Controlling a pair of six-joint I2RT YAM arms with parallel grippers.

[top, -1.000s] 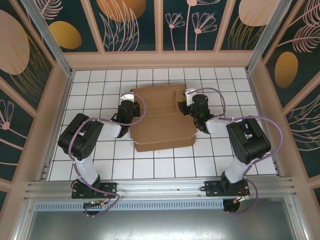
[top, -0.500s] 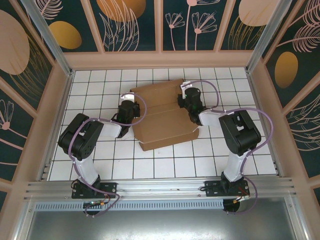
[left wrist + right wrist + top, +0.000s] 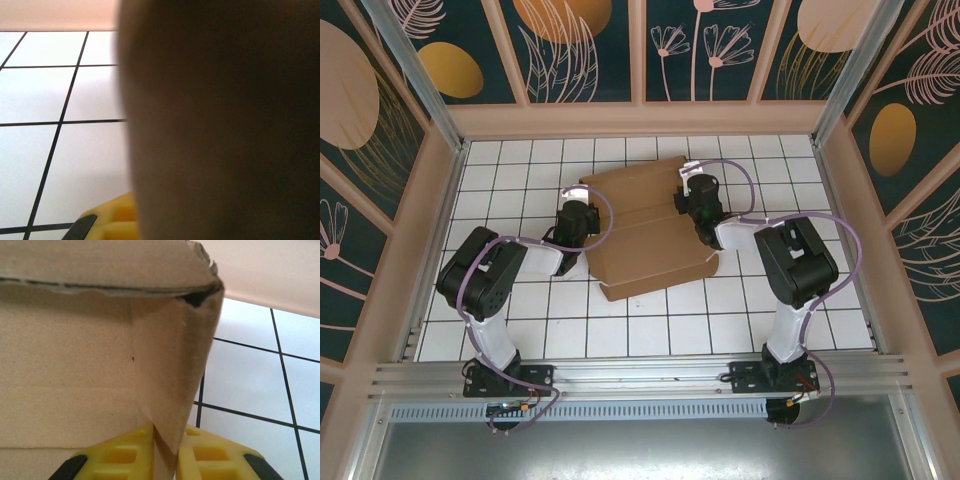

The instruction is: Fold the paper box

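Note:
The paper box (image 3: 640, 225) is brown cardboard lying mid-table, its sides partly raised. My right gripper (image 3: 698, 200) is at the box's right edge. In the right wrist view this gripper (image 3: 167, 457) is slightly open around an upright side flap (image 3: 175, 365), with the yellow fingers (image 3: 120, 457) on either side of it. My left gripper (image 3: 578, 222) sits at the box's left edge. In the left wrist view blurred cardboard (image 3: 225, 125) lies right against the lens. It butts against one yellow finger (image 3: 112, 222) and hides the other.
The table is white tile with black lines (image 3: 650, 330), and bare tiles run along the front and both sides of the box. A raised pinkish rim (image 3: 640, 120) and patterned wall panels enclose the table on three sides. The arm bases (image 3: 510, 375) stand at the near edge.
My right gripper has moved toward the back and partly closed around the box's right flap, which now stands up. The box's right side has swung toward the back. The left arm has stayed still.

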